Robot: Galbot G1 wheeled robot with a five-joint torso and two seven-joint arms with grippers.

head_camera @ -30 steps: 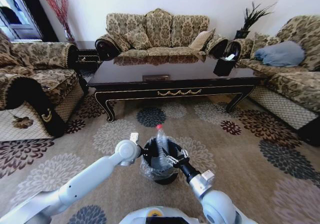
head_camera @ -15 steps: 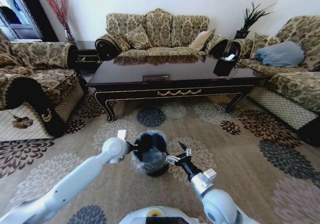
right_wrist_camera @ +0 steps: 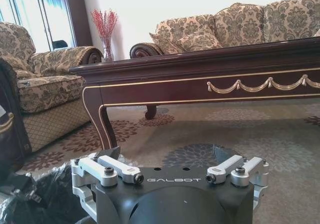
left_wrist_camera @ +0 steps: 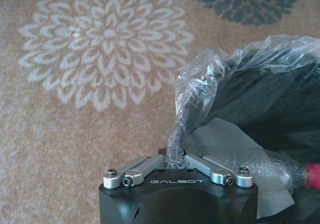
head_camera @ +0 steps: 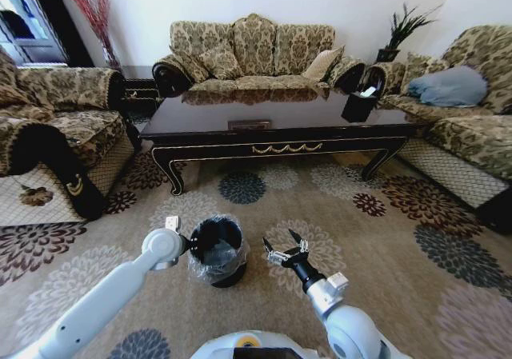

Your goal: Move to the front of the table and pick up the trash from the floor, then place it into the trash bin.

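The black trash bin (head_camera: 216, 251), lined with a clear bag, stands on the patterned floor (head_camera: 384, 239) in front of the table (head_camera: 280, 147). My left gripper (head_camera: 185, 246) is shut on the bin's rim and its bag at the bin's left side; the left wrist view shows that grip (left_wrist_camera: 175, 160) close up. Inside the bin lie a crumpled white paper (left_wrist_camera: 220, 139) and a clear bottle (left_wrist_camera: 282, 170) with a red cap. Just right of the bin, my right gripper (head_camera: 280, 243) is open and holds nothing. It faces the table's front rail (right_wrist_camera: 200, 84).
Patterned sofas stand on the left (head_camera: 56, 127), behind the table (head_camera: 252, 55) and on the right (head_camera: 464, 111). A black tissue box (head_camera: 358, 103) sits on the table's right end. Open carpet lies between me and the table.
The bottle that stood above the bin beside the right gripper now lies inside it. The left gripper has drawn the bin to the left. The right gripper is open and apart from the bin.
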